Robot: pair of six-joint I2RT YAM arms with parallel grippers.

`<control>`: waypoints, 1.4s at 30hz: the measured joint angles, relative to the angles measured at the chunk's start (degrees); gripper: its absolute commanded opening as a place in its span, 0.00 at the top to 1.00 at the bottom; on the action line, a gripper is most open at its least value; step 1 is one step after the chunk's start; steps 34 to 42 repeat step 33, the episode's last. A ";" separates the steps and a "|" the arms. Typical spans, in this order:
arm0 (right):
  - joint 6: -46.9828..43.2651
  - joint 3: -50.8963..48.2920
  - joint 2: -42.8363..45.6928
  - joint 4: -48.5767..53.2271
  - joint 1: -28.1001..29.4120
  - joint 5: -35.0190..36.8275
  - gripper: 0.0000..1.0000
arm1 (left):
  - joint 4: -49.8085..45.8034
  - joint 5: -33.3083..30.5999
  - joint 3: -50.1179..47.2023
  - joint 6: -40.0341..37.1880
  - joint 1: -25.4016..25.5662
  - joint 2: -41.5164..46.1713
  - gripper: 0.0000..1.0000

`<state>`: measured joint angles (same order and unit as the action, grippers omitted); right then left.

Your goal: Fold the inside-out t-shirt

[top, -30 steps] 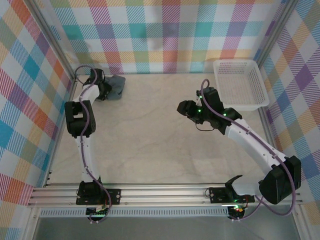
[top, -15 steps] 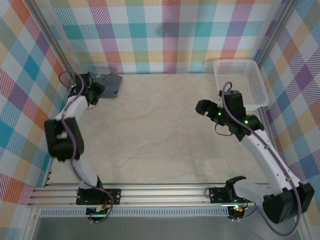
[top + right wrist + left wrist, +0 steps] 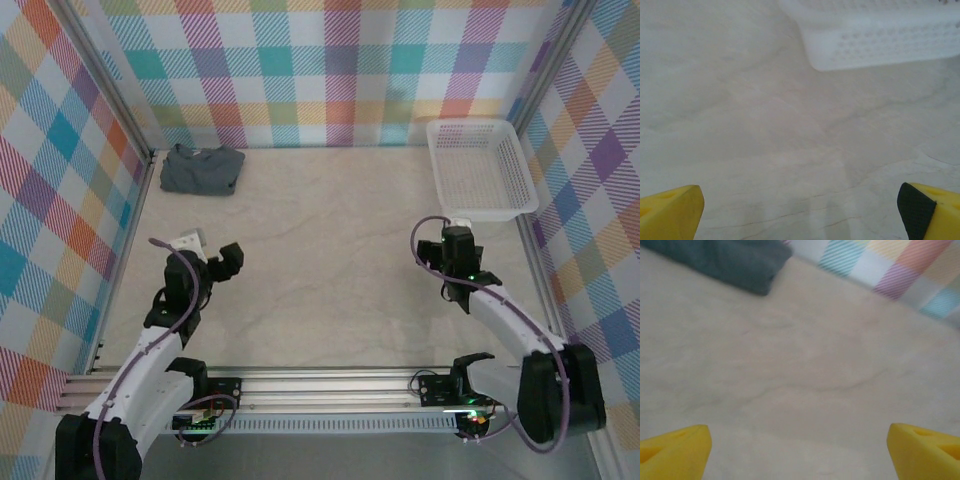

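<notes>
The inside-out t-shirt (image 3: 202, 168) lies as a small folded dark grey bundle in the far left corner of the table, against the checked wall. The left wrist view catches its edge (image 3: 725, 262) at the top left, far ahead of the fingers. My left gripper (image 3: 222, 260) hovers over bare table near the left front, well short of the shirt, open and holding nothing (image 3: 800, 452). My right gripper (image 3: 455, 238) is on the right side just in front of the basket, also open with nothing between its fingers (image 3: 800, 212).
A white mesh basket (image 3: 478, 212) stands at the far right corner; its near wall (image 3: 880, 45) crosses the top of the right wrist view. Checked walls close the table on three sides. A metal rail (image 3: 330, 385) runs along the near edge.
The left gripper has let go of the shirt and drawn back from the far left corner toward the near edge. The right arm has also drawn back. Both grippers have opened wider.
</notes>
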<state>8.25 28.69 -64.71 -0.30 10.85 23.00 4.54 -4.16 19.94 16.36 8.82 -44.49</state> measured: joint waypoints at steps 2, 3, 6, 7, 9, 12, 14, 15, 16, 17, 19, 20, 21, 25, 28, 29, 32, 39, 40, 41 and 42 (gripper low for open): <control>-2.40 -2.12 -4.76 -6.97 -1.90 -0.37 0.00 | 0.63 -3.80 -0.31 -2.62 0.04 -1.36 0.09; -3.56 -3.02 -7.21 -10.86 -2.64 -1.01 0.00 | 1.88 -5.18 -0.35 -3.61 0.04 -2.19 0.09; -6.69 -4.57 -15.04 -22.88 -3.76 -4.55 0.00 | 10.71 -7.80 -2.27 -6.99 0.04 -6.19 0.09; -7.34 -4.74 -17.57 -27.26 -4.09 -5.95 0.00 | 13.84 -8.17 -3.15 -8.24 0.02 -8.22 0.09; -7.39 -5.25 -20.83 -33.92 -5.42 -9.77 0.00 | 19.43 -8.39 -4.17 -10.67 -0.26 -13.99 0.09; -6.56 -6.88 -22.86 -41.16 -9.33 -13.29 0.00 | 28.59 -7.06 -4.20 -13.86 -1.46 -24.92 0.07; -6.12 -7.13 -22.99 -43.41 -10.69 -13.62 0.00 | 33.62 -6.23 -2.91 -14.97 -2.62 -33.09 0.05; -6.05 -7.10 -22.99 -44.22 -10.62 -13.88 0.00 | 35.65 -5.90 -2.16 -15.32 -3.10 -36.61 0.03; -5.95 -7.10 -22.99 -45.07 -10.45 -14.23 0.00 | 38.32 -5.55 -1.38 -15.69 -3.67 -40.54 0.00; -5.92 -7.10 -22.99 -45.66 -10.40 -14.53 0.00 | 39.60 -5.25 -0.55 -15.89 -4.17 -43.50 0.00; -5.92 -7.10 -22.99 -46.42 -10.16 -14.80 0.00 | 39.63 -4.63 0.31 -15.96 -4.81 -45.46 0.00; -5.92 -7.10 -22.99 -46.73 -10.08 -14.86 0.00 | 39.78 -4.48 0.70 -15.93 -5.01 -45.53 0.00; -5.92 -7.10 -22.99 -46.86 -10.01 -14.97 0.00 | 40.13 -4.46 1.05 -15.96 -5.01 -45.53 0.00; -5.92 -7.10 -22.99 -47.17 -10.03 -15.06 0.00 | 40.92 -4.46 2.75 -16.04 -4.83 -45.51 0.00; -5.95 -7.08 -22.99 -47.23 -10.03 -15.32 0.00 | 40.85 -4.39 3.08 -16.24 -4.83 -45.51 0.00; -5.97 -7.04 -22.99 -47.17 -10.03 -15.69 0.00 | 40.85 -4.33 3.10 -16.24 -4.81 -45.51 0.00; -5.99 -6.84 -22.99 -47.21 -10.03 -16.52 0.00 | 40.85 -4.28 3.10 -16.24 -4.81 -45.51 0.00; -5.99 -6.84 -22.99 -47.23 -10.03 -16.68 0.00 | 40.85 -4.28 3.10 -16.24 -4.81 -45.51 0.00; -5.99 -6.84 -22.99 -47.23 -10.03 -16.68 0.00 | 40.85 -4.28 3.10 -16.24 -4.81 -45.51 0.00; -5.99 -6.84 -22.99 -47.23 -10.03 -16.68 0.00 | 40.85 -4.28 3.10 -16.24 -4.81 -45.51 0.00; -5.99 -6.84 -22.99 -47.23 -10.03 -16.68 0.00 | 40.85 -4.28 3.10 -16.24 -4.81 -45.51 0.00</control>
